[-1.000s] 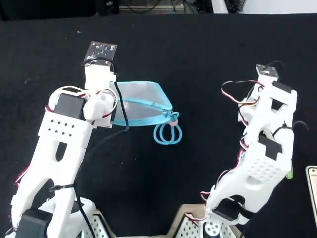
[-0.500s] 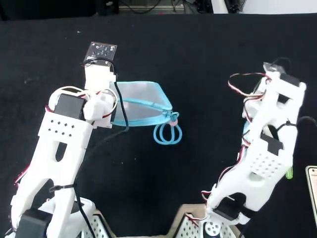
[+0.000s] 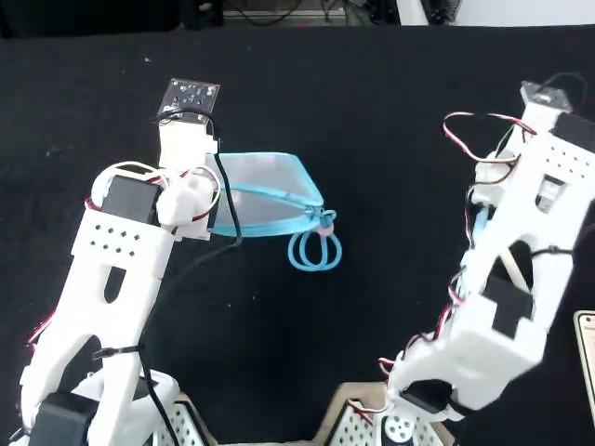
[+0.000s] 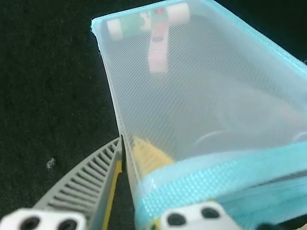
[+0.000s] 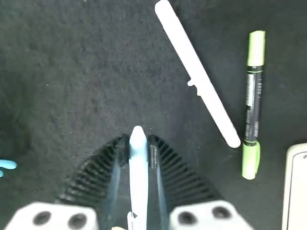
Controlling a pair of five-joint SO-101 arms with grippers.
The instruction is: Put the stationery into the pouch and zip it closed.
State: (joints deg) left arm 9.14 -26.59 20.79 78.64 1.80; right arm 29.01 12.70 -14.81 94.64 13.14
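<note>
Nearest to us on the right side, the right fingers (image 5: 123,146) are narrowed onto a pale blue pen (image 5: 138,163), whose tip pokes out just past theirs. Beyond it, on the black surface (image 3: 390,111), a white pen (image 5: 199,76) and a green highlighter (image 5: 253,105) lie near each other without touching. A white flat object (image 5: 298,184) sits just beside the highlighter's near end.

On the other side, the left fingers (image 4: 112,155) pinch the pouch (image 4: 201,96) at one edge, by its teal band. Through the mesh we make out a white and green cylinder (image 4: 124,25) and a pink-and-white stick (image 4: 158,48) at the far end. From above, the pouch sits left of centre against the left arm's wrist. Its pink zip pull (image 3: 325,221) and blue cord loops (image 3: 314,251) are on the side toward the right arm.
</note>
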